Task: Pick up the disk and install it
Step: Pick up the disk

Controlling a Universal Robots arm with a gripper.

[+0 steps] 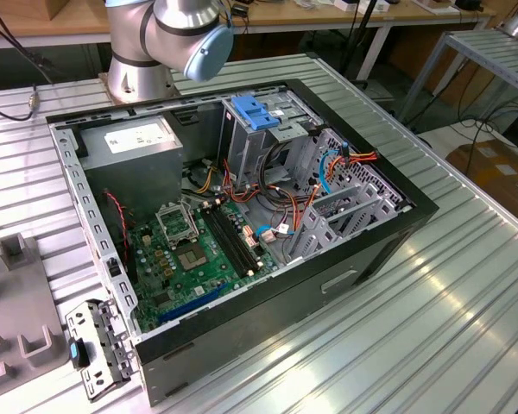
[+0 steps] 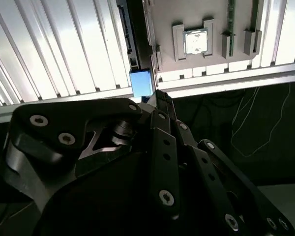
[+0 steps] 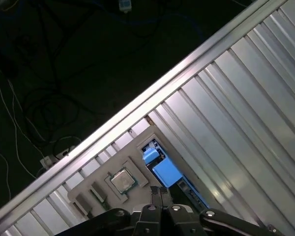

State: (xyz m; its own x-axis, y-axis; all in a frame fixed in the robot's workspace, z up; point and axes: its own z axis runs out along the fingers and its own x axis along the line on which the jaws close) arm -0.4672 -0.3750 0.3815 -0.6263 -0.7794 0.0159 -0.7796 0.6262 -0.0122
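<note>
Just ahead of the jaws of the matte black gripper [image 3: 160, 191], the disk [image 3: 164, 173] shows bright blue plastic on silver-grey metal — beside it, a pale grey tray [image 3: 130, 160] carries a shiny silver chip [image 3: 122, 180]. Around the jaws the table [image 3: 246, 98] is bright silver, ribbed in parallel stripes. Farther from the jaws, the black computer case [image 1: 414, 211] holds a green motherboard [image 1: 190, 254], blue bracket [image 1: 257, 112] and orange-red cables [image 1: 302, 203].

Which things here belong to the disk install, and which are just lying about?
Job: disk, gripper, computer case.
Lying about: CPU, tray, power supply.
</note>
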